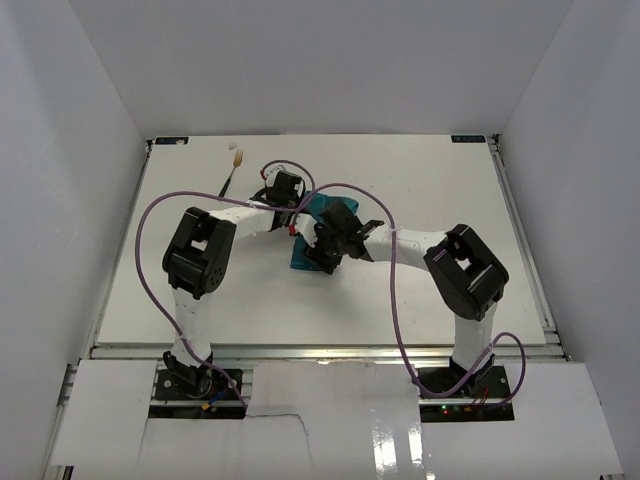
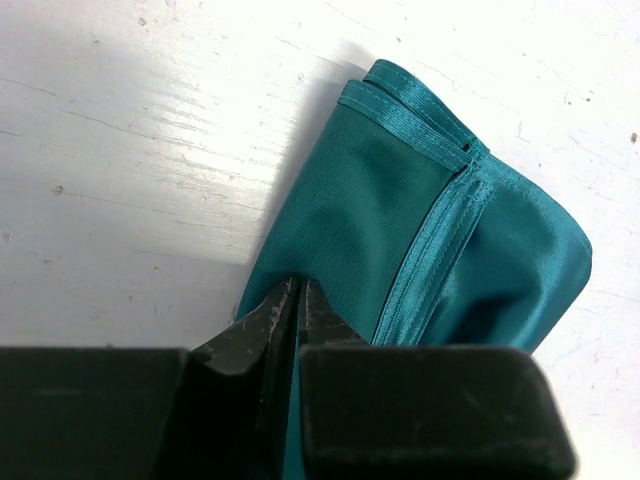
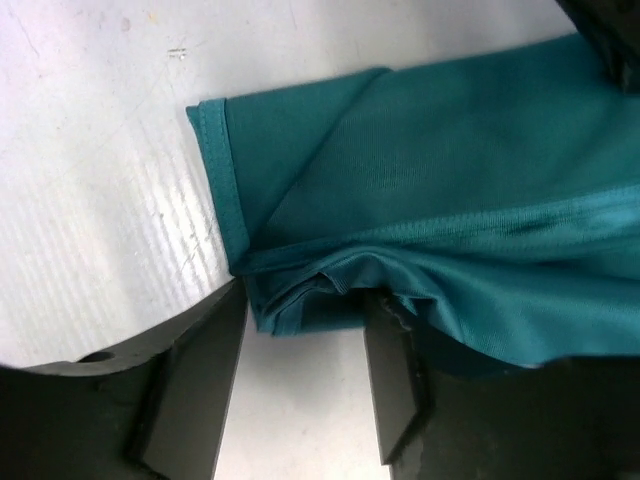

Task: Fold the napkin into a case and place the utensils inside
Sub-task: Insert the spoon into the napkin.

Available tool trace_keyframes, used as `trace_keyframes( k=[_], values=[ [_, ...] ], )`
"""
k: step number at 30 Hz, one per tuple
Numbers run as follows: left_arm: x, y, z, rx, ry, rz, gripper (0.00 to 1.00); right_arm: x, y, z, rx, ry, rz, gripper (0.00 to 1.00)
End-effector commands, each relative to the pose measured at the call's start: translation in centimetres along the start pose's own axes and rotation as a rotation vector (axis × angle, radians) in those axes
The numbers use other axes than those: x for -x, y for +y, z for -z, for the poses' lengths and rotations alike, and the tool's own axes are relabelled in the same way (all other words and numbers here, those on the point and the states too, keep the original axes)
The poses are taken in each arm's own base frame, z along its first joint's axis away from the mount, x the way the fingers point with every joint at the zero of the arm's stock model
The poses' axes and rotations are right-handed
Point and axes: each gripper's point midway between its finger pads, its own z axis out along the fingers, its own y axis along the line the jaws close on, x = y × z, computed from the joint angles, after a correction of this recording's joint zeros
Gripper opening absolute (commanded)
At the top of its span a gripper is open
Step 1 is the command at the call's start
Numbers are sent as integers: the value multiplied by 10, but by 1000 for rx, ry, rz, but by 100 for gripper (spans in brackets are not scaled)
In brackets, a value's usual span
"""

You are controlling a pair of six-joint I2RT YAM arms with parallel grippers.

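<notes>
The teal napkin (image 1: 324,208) lies folded into a narrow bundle at the table's middle, between both grippers. My left gripper (image 1: 293,222) is shut on one edge of the napkin (image 2: 400,230), with cloth pinched between its fingertips (image 2: 285,310). My right gripper (image 1: 318,250) is open, and its fingers (image 3: 200,370) straddle a layered corner of the napkin (image 3: 420,170). Its right finger sits under a loose top layer. The fork (image 1: 232,172), dark-handled with a pale head, lies at the back left, apart from both grippers. The knife is out of view.
The white table (image 1: 420,300) is boxed in by white walls on three sides. A purple cable (image 1: 150,270) loops over each arm. The table's raised rim (image 1: 520,240) runs along the right side.
</notes>
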Motion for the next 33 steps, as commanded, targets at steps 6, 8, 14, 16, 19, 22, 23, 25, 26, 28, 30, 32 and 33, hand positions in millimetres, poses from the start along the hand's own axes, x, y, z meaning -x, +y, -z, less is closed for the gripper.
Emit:
trace_keyframes(
  k=[6, 8, 14, 16, 19, 22, 23, 25, 26, 28, 30, 32, 33],
  values=[
    [-19, 24, 10, 81, 53, -31, 17, 30, -19, 57, -129, -182, -421, 70],
    [-18, 25, 10, 83, 49, -34, 17, 16, -11, 62, -118, -149, -548, 71],
    [-18, 24, 10, 78, 53, -40, 16, -4, 3, 89, -52, -176, -746, 72],
    [-19, 24, 9, 77, 56, -40, 16, -8, -9, 97, -74, -195, -806, 72],
    [-19, 23, 9, 73, 58, -41, 16, -20, -28, 101, -124, -197, -942, 72],
    [-19, 23, 9, 73, 58, -44, 15, -33, -44, 95, -151, -182, -1060, 69],
    [-19, 23, 9, 72, 57, -44, 15, -41, -48, 87, -165, -157, -1088, 68],
    [-19, 23, 9, 70, 56, -44, 15, -35, -62, 82, -179, -160, -1108, 65],
    [-19, 23, 9, 69, 58, -44, 15, -45, -67, 72, -205, -122, -1136, 62],
    [-19, 23, 9, 72, 55, -42, 15, -44, -77, 66, -236, -116, -1181, 58],
    [-18, 25, 9, 77, 50, -41, 15, -50, -81, 55, -254, -99, -1208, 56],
    [-17, 24, 10, 78, 46, -39, 15, -55, -87, 46, -272, -86, -1247, 53],
    [-17, 24, 10, 79, 45, -38, 15, -57, -88, 42, -280, -74, -1259, 52]
  ],
)
